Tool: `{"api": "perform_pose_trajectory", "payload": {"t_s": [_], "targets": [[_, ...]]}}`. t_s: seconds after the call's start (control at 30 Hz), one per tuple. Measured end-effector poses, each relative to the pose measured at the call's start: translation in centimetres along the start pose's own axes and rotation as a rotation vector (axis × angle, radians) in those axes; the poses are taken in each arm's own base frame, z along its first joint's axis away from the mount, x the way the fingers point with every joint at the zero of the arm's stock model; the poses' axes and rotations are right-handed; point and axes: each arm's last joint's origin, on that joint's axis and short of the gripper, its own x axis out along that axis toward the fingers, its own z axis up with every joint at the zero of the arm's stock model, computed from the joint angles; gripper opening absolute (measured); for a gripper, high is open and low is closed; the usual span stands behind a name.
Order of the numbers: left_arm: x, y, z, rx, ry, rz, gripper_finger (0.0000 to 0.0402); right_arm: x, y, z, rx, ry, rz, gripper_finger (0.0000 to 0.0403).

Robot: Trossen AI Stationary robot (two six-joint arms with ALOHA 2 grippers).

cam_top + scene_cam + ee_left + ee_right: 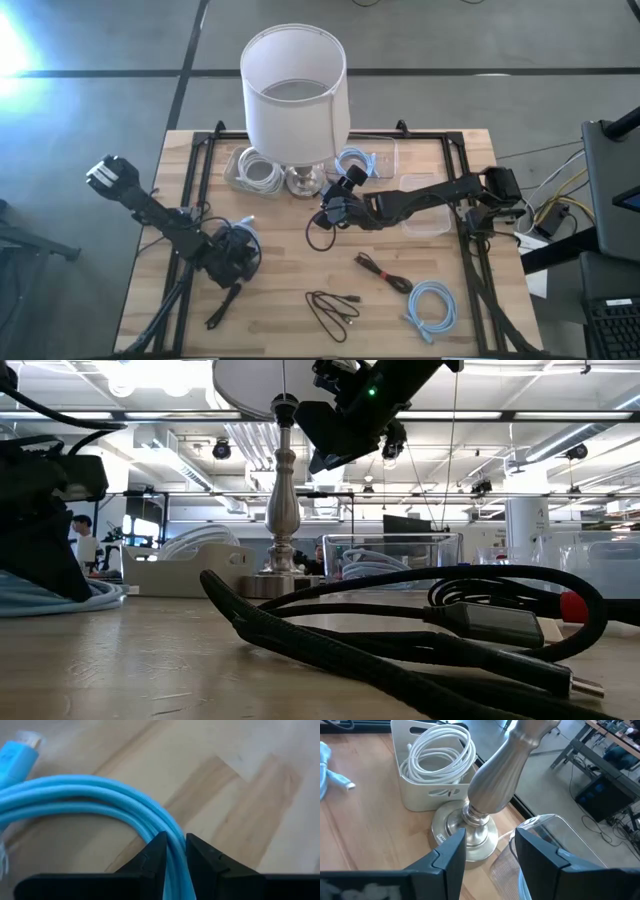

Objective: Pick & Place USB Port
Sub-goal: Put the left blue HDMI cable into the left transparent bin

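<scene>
My left gripper (pixel 237 250) (pixel 175 841) is low over the table's left near part, shut on a coiled light-blue cable (pixel 243 232) (pixel 85 795) that lies on the wood. The cable's blue plug (pixel 17 755) rests on the table. My right gripper (pixel 335 205) (pixel 490 852) is open, raised in the air (pixel 345 420) beside the lamp's metal base (pixel 303 181) (pixel 465 827), holding nothing. A thin black cable loop (pixel 319 236) hangs from the arm just near of it. My left gripper pinches several strands of the light-blue cable's coil (pixel 167 827) between its two fingers. The fingers (pixel 155 852) come from above, and the strands run along between them. The rest of the coil lies slack on the table.
A tall lamp with a white shade (pixel 295 85) stands at the far middle. A white bin (pixel 432 787) holding a white cable sits left of it, a clear box (pixel 358 160) with a blue cable right of it. Black cables (pixel 385 272) (pixel 335 310) and a blue cable (pixel 432 306) lie near.
</scene>
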Motion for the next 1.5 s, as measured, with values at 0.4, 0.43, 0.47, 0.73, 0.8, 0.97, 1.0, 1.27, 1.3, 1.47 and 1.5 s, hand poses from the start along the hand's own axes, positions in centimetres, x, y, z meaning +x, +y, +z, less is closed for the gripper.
{"api": "perform_pose_trajectory", "payload": {"t_s": [0.4,0.43,0.47,0.73,0.8,0.97,1.0,1.27,1.3,1.47,1.5], "targets": [[-0.1,0.1,0.2,0.171,0.009,0.01,0.0159,0.0,0.0,0.0,-0.003,0.0,0.0,0.0164],[-0.1,0.1,0.2,0.175,0.007,0.01,0.0169,0.0,0.0,0.0,-0.003,0.0,0.0,0.0164],[-0.1,0.1,0.2,0.176,0.007,0.011,0.0178,0.0,0.0,0.0,-0.003,0.0,0.0,0.0164],[0.2,0.9,0.1,0.182,-0.053,0.057,0.0188,0.0,0.0,0.0,-0.003,0.0,0.0,0.0164],[0.4,1.4,-0.1,0.157,-0.064,0.067,0.0164,0.0,0.1,0.0,-0.002,0.004,0.021,0.0164],[0.7,2.2,-0.4,0.134,-0.072,0.087,0.0058,-0.1,0.6,-0.1,-0.011,0.044,0.216,0.0164],[0.7,2.2,-0.4,0.134,-0.075,0.084,0.0034,-0.1,0.8,-0.2,-0.026,0.053,0.272,0.0164],[-0.3,-1.2,1.0,0.259,-0.157,-0.076,0.002,-1.3,2.5,-0.2,-0.215,0.034,0.707,0.0164],[-0.5,-1.8,1.3,0.286,-0.171,-0.099,0.0019,-1.6,2.8,-0.2,-0.251,0.004,0.736,0.0164],[-1.8,-4.5,2.8,0.412,-0.259,-0.192,0.002,-3.2,4.1,0.6,-0.429,-0.199,0.784,0.0164],[-2.0,-4.8,3.0,0.43,-0.27,-0.195,0.0021,-3.5,4.4,0.8,-0.443,-0.23,0.792,0.0164]]}}
